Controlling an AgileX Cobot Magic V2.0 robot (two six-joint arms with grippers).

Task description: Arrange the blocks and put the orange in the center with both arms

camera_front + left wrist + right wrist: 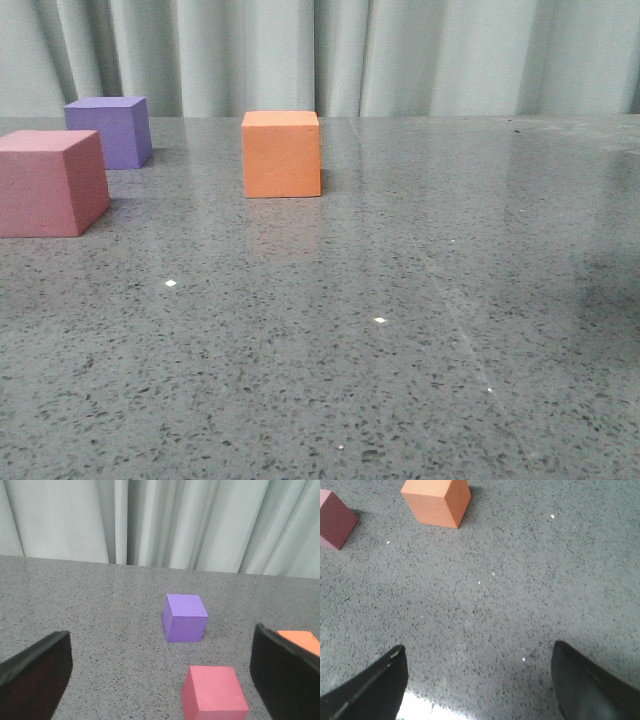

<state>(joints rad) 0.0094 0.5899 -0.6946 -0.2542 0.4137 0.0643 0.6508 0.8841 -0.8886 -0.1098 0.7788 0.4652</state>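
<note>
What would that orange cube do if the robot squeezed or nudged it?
The orange cube looks matte and foam-like, so it is probably light and gives slightly. It sits flat on the table, so a push should slide it, not roll it. Its dull faces likely grip well.

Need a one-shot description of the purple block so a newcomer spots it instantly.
Start at the pale curtain behind the grey speckled table in the front view, then follow the table's far edge to its left end. The purple block sits there, farthest back of the three, behind the pinkish-red block and left of the orange block. It is the only purple one.
</note>
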